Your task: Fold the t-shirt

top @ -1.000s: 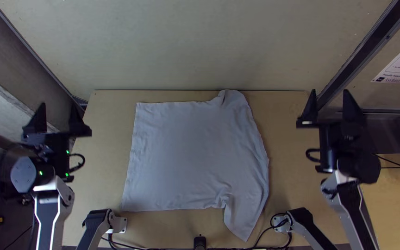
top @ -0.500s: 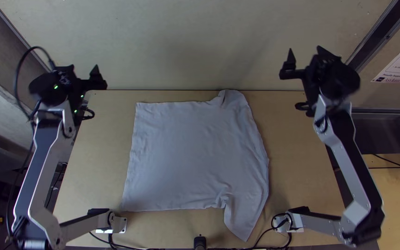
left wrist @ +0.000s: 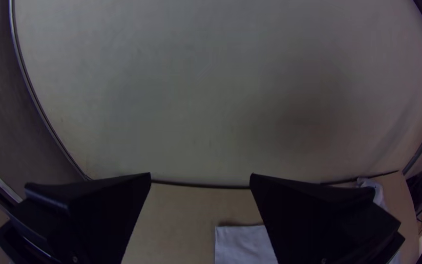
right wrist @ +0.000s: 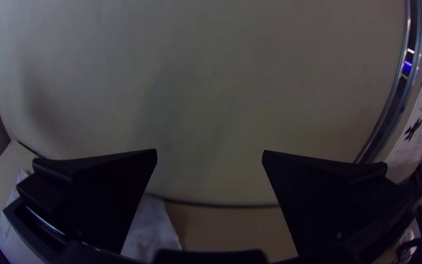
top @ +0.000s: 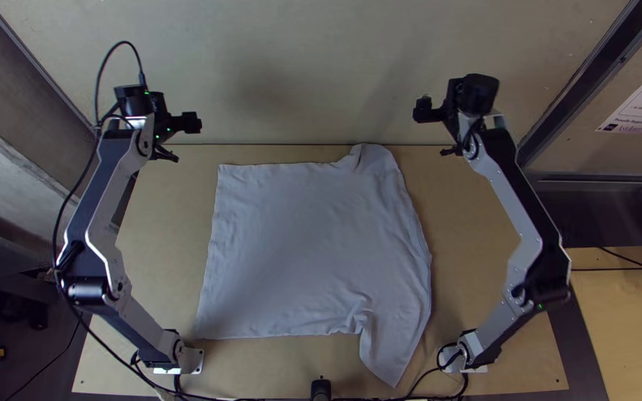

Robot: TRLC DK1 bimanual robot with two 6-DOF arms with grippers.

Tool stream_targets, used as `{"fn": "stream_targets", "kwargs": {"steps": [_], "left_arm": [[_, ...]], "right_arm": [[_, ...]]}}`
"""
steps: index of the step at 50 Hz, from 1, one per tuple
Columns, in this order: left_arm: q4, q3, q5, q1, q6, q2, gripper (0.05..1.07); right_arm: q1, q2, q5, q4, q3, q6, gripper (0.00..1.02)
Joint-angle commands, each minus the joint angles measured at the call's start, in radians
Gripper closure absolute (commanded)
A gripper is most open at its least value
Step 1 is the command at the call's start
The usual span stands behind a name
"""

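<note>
The pale t-shirt [top: 306, 252] lies mostly spread on the table, its right side rumpled and one piece pointing toward the near edge. My left gripper [top: 187, 125] is raised by the table's far left corner, off the cloth. My right gripper [top: 426, 111] is raised near the far right, also away from the shirt. In the left wrist view, the left gripper [left wrist: 200, 177] is open with nothing between its fingers, and a corner of the t-shirt [left wrist: 242, 243] lies below. The right gripper [right wrist: 210, 154] stands open and holds nothing in the right wrist view; part of the t-shirt [right wrist: 147, 227] lies beyond.
Bare wood of the table [top: 484, 252] borders the shirt at left and right. A pale wall [top: 299, 74] rises behind the far edge. Black cables [top: 221, 397] run along the near edge, around a small black post [top: 321, 389].
Both arms have swung down and inward from the sides, their grippers now nearer the far edge and closer to each other. The t-shirt has not moved.
</note>
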Motion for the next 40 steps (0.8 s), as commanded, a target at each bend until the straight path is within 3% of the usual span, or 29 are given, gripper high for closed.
{"fn": "stream_targets", "kwargs": {"steps": [1, 11, 20, 33, 40], "left_arm": [[-0.024, 0.04, -0.001, -0.003, -0.024, 0.06, 0.1], [-0.052, 0.055, -0.001, -0.006, -0.027, 0.161, 0.11], [-0.142, 0.1, 0.002, -0.016, -0.032, 0.252, 0.11], [-0.231, 0.192, 0.018, -0.016, -0.081, 0.387, 0.1], [-0.302, 0.252, 0.038, -0.017, -0.075, 0.464, 0.1]], "right_arm": [[0.009, 0.105, 0.005, -0.147, 0.113, 0.051, 0.03], [0.025, 0.288, 0.003, -0.387, 0.297, 0.095, 0.03], [0.035, 0.346, -0.035, -0.391, 0.338, 0.112, 0.03], [0.033, 0.453, -0.037, -0.453, 0.475, 0.19, 0.03], [0.036, 0.478, -0.037, -0.448, 0.485, 0.199, 0.03]]}}
